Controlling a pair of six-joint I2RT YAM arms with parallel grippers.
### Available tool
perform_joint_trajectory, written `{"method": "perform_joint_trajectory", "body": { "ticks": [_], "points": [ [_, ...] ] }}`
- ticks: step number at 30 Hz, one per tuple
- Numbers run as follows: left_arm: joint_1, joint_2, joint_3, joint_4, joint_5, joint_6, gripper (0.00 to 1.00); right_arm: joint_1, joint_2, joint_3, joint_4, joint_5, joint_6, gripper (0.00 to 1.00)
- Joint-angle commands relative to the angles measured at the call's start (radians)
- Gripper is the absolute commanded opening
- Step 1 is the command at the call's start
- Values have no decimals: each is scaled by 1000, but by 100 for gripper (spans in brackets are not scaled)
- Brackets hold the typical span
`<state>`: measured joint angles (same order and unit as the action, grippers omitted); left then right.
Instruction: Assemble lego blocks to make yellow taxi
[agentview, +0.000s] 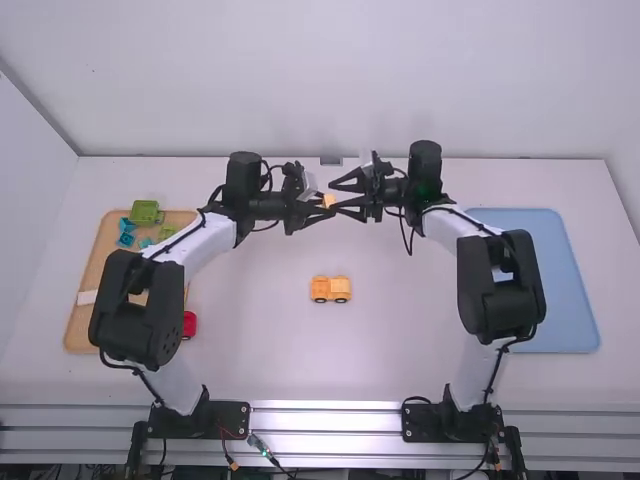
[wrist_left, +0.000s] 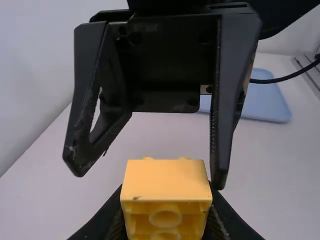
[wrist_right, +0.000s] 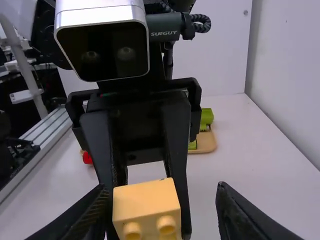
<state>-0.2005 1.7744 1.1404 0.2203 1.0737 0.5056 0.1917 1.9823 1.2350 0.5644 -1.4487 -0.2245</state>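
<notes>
From where I'm standing, the left tool has the small yellow block pinched between its tips, up above the surface. The right tool faces it with its fingers spread wide, one of them close by the block. Below, between the two arms, a yellow toy car sits on the surface. Over on the left, a wooden tray holds green and blue pieces; a red piece lies beside it. A blue tray is on the right.
</notes>
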Motion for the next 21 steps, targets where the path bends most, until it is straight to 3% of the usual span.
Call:
{"method": "perform_joint_trajectory", "body": {
  "ticks": [1, 6, 21],
  "points": [
    [-2, 7, -6, 2, 33, 23, 2, 7, 25, 28, 4, -47, -12, 56],
    [-2, 7, -6, 37, 37, 15, 2, 5, 25, 28, 2, -49, -10, 56],
    [-2, 7, -6, 50, 37, 15, 2, 27, 25, 28, 34, -72, -13, 40]
  ]
}}
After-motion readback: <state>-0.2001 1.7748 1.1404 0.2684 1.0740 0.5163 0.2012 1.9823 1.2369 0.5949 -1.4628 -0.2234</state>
